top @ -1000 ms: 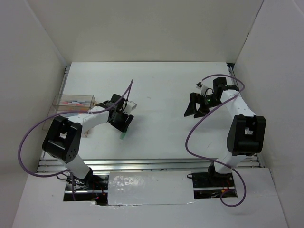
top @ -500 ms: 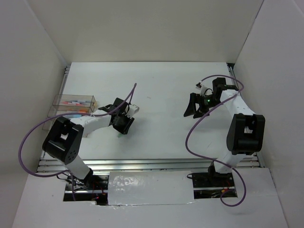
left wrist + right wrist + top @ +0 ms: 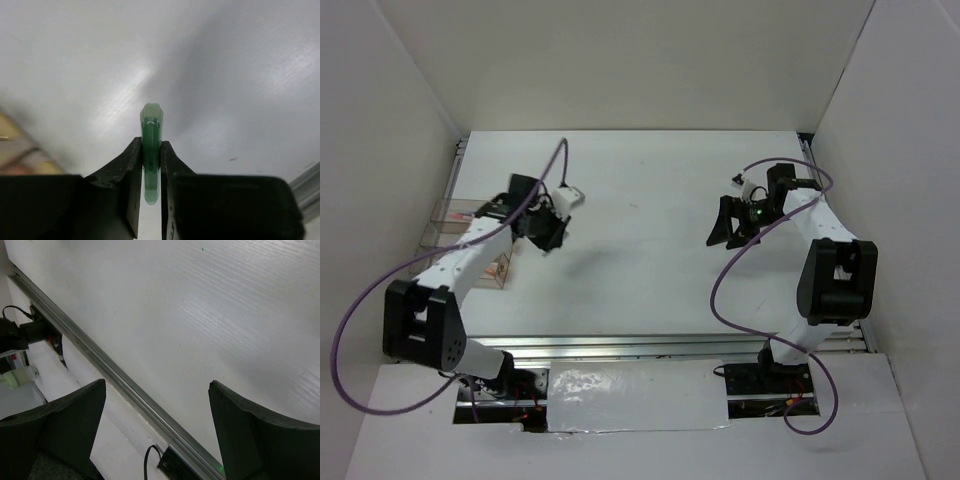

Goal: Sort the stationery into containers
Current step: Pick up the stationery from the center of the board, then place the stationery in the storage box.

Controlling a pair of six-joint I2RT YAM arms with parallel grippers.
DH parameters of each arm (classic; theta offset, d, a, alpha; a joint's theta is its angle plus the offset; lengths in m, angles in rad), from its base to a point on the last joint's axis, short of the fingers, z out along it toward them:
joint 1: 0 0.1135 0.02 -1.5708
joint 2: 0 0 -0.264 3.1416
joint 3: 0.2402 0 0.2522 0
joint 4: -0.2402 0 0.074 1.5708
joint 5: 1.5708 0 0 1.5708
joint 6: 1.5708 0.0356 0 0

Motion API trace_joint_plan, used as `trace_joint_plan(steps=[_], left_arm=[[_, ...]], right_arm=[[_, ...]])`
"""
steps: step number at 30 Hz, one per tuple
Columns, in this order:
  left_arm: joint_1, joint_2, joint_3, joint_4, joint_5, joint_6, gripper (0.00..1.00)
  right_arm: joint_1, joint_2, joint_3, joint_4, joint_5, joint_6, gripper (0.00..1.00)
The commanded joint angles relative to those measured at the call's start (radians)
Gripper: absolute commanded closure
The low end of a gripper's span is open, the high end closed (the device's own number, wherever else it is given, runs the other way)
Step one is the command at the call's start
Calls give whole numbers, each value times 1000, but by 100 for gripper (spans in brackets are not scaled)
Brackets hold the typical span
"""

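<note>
My left gripper (image 3: 544, 238) is shut on a translucent green pen piece (image 3: 151, 127), which stands between the jaws in the left wrist view (image 3: 151, 146) and sticks out past the tips. The gripper hangs over the table just right of the clear containers (image 3: 447, 212). The left arm covers most of the containers. A lower compartment (image 3: 500, 270) shows orange-red pieces inside. The green piece is too small to make out in the top view. My right gripper (image 3: 728, 234) is wide open and empty at the right side of the table, and its spread fingers (image 3: 65, 415) show in the right wrist view.
White walls close in the table at the back and on both sides. A metal rail (image 3: 650, 343) runs along the near edge and also shows in the right wrist view (image 3: 115, 375). Purple cables (image 3: 720, 290) loop off both arms. A blurred yellow-pink shape (image 3: 15, 145) lies at the left of the left wrist view.
My left arm has swung up and to the left with the green piece, from the table's middle-left to beside the containers. The right arm has not moved.
</note>
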Motion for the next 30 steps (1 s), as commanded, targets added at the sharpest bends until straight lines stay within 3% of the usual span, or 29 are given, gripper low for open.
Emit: trace_joint_plan(steps=[1,3,5,9,10,12,18,23,25,26,30], left_arm=[[206,-138,130,-142,258,438,100],[370,-149,159,-268,341,638,100],[439,-118,208,-363,375,877,100],[637,108,340,-673,412,1323,100],[662,149,390,-751,411,1349,100],[717,222,418,-750,404,1381,100],[780,238,345,-715,337,1577,100],[789,249,306,-697,294,1610,100],[792,249,283,-678,270,1610,89],[792,247,274,-652,263,1601,77],[798,249,276,-638,251,1593,54]], right_arm=[[16,11,34,1,-28,-12,11],[25,15,40,1,-25,-14,11],[31,17,43,3,-19,-12,11],[53,34,53,12,-28,-4,11],[59,38,58,4,-28,-7,11],[59,48,66,1,-22,-9,11],[97,66,63,-4,-30,-14,11],[105,88,76,-11,-31,-15,11],[106,89,80,-16,-30,-15,11],[108,89,80,-17,-28,-17,11],[108,89,84,-22,-23,-17,11]])
